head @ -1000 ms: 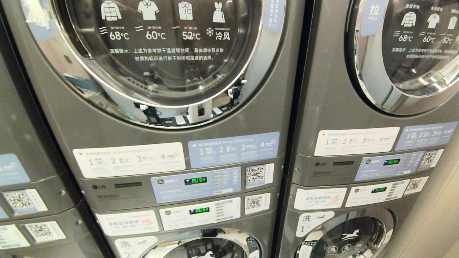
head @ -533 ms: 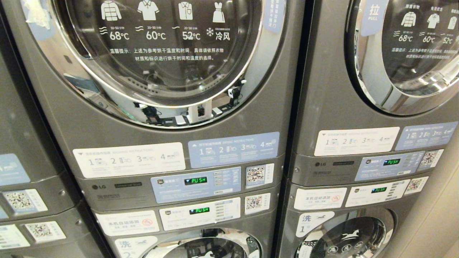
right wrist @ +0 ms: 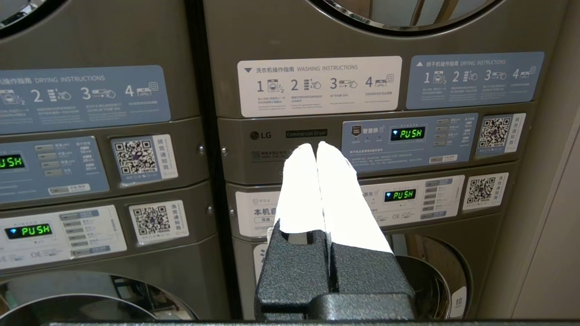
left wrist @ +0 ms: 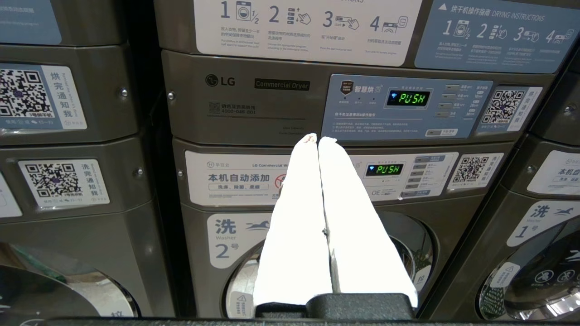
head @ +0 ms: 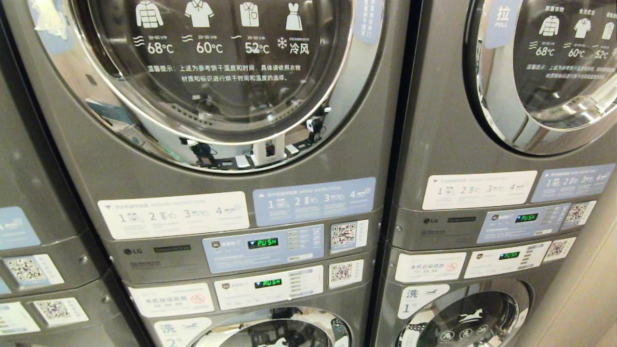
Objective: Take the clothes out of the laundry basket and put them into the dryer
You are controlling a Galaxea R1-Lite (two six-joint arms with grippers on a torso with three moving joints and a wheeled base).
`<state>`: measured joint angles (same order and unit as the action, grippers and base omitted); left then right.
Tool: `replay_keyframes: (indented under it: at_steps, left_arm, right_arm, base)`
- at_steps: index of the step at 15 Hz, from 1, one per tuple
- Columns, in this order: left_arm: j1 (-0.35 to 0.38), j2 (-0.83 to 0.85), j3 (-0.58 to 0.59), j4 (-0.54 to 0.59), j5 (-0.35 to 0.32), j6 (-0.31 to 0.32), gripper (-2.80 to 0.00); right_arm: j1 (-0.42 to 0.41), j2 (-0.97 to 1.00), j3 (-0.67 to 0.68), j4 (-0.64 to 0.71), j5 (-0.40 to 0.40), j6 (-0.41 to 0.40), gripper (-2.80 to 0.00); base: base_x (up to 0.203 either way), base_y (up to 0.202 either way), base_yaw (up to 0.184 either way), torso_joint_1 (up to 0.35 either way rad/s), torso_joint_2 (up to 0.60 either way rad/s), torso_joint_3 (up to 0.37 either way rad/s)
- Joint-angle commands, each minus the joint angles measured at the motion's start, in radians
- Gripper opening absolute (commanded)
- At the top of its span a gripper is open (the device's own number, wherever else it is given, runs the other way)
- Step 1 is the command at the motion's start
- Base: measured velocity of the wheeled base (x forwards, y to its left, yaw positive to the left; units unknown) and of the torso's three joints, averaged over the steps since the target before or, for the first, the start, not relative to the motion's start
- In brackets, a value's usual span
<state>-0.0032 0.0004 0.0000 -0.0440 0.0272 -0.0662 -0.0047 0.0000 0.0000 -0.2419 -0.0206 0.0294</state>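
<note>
Both tools, left tool (left wrist: 318,139) and right tool (right wrist: 316,146), were closed and empty, with the dryer door (head: 212,72) above them, nearer the left.

Beige wall (right wrist: 543,253) at far right, beside grey stacked machines w/ QR stickers (head: 343,234)

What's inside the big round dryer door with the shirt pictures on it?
Through the dryer door only a dark drum shows behind the white clothing icons and temperatures. No clothes are visible inside. Reflections on the glass and chrome ring hide much of the drum.
</note>
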Motion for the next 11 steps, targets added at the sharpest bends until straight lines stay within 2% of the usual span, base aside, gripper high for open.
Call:
replay_keyframes:
  at_steps: [1, 11]
  left_arm:
    - [0.0, 0.0, 0.015, 0.0, 0.0, 0.0, -2.8]
    - [0.0, 0.0, 0.015, 0.0, 0.0, -0.001, -2.8]
  right_arm:
    - [0.0, 0.0, 0.04, -0.002, 0.001, -0.002, -2.8]
    - [0.0, 0.0, 0.04, -0.002, -0.002, 0.007, -2.8]
  base:
    - [0.0, 0.0, 0.0, 0.0, 0.0, 0.0]
    - [0.0, 0.0, 0.0, 0.0, 0.0, 0.0]
